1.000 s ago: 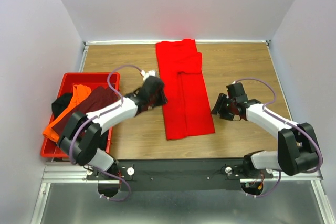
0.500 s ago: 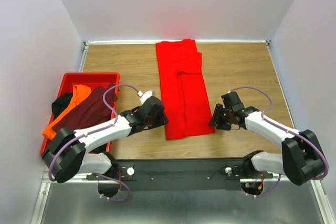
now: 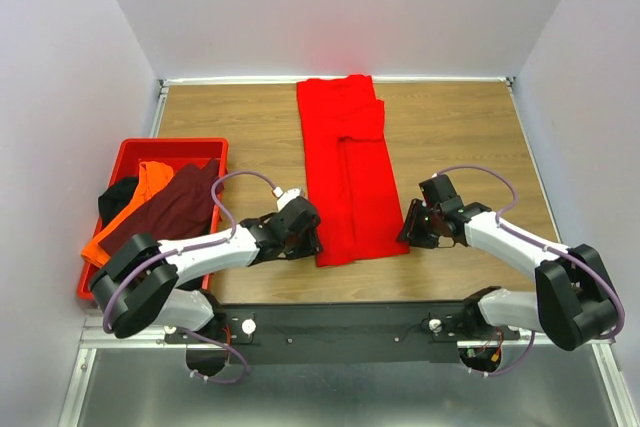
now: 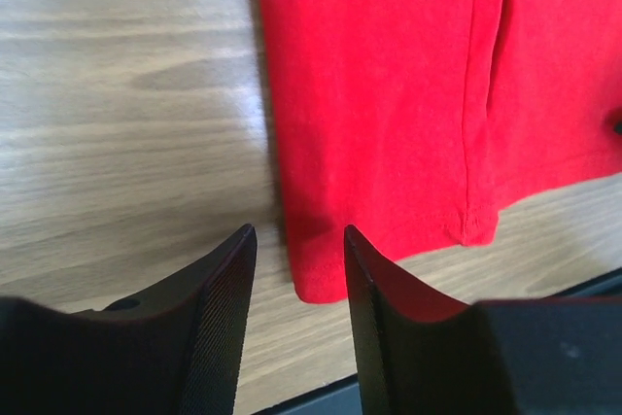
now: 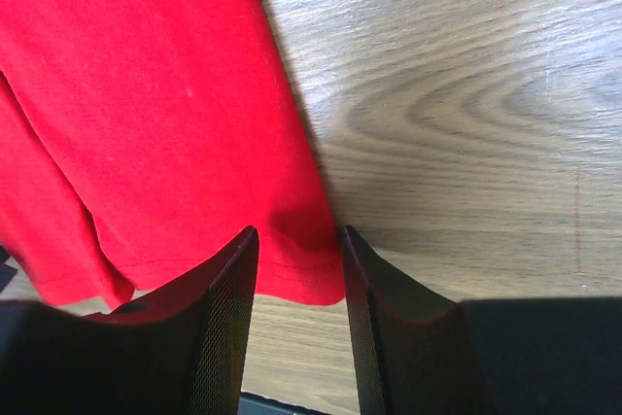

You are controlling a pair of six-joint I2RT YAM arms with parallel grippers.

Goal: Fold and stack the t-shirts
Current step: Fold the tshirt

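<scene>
A bright red t-shirt [image 3: 350,172] lies folded into a long strip down the middle of the table. My left gripper [image 3: 313,245] is open at its near left corner [image 4: 316,279], fingers straddling the hem. My right gripper [image 3: 405,232] is open at its near right corner [image 5: 306,274], fingers straddling the hem. The orange t-shirt [image 3: 135,207], dark maroon t-shirt [image 3: 170,209] and black t-shirt [image 3: 115,197] lie heaped in the red crate [image 3: 170,148] at the left.
The wooden table [image 3: 460,137] is walled at the back and sides. A black metal rail [image 3: 340,322] runs along the near edge, close behind both grippers.
My left gripper has moved down from beside the shirt's middle to its near left corner. My right gripper has moved slightly down and left to the near right corner.
</scene>
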